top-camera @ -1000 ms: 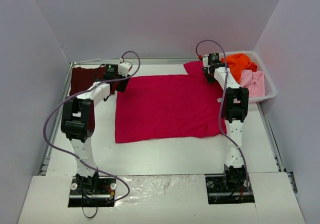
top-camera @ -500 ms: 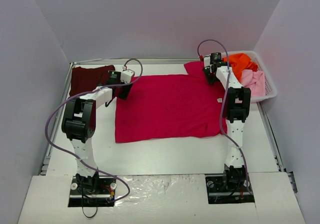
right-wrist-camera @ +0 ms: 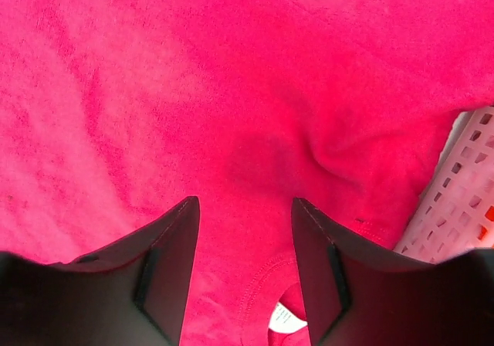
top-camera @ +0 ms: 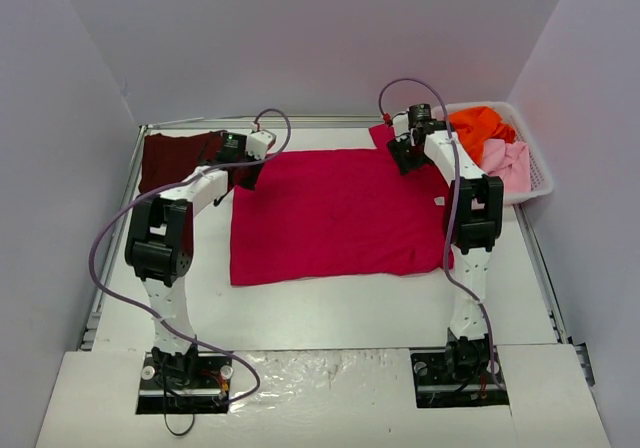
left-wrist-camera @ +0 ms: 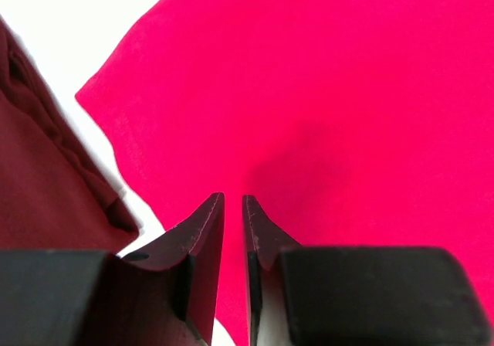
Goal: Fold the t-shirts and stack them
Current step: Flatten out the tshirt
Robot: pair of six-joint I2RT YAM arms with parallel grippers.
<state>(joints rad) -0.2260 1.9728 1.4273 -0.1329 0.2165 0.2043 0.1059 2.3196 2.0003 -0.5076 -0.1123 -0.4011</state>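
Poised over the far edge of the flat crimson-red cloth t-shirt point(top-camera: 335, 213), stretched left-to-right on the white tabletop point(top-camera: 330, 313): left claw point(left-wrist-camera: 233, 199) all but closed, empty, at its far-left corner, right claw point(right-wrist-camera: 243, 201) partly open, empty, over its far-right end.

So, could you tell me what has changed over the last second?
The left gripper shifted slightly right, from beside the maroon t-shirt to the far-left corner of the crimson t-shirt. The right gripper, open, slid left over that shirt's collar area. Neither holds cloth. The crimson t-shirt lies flat as before. The maroon t-shirt, white mesh basket, orange shirt and pink shirt have not moved.
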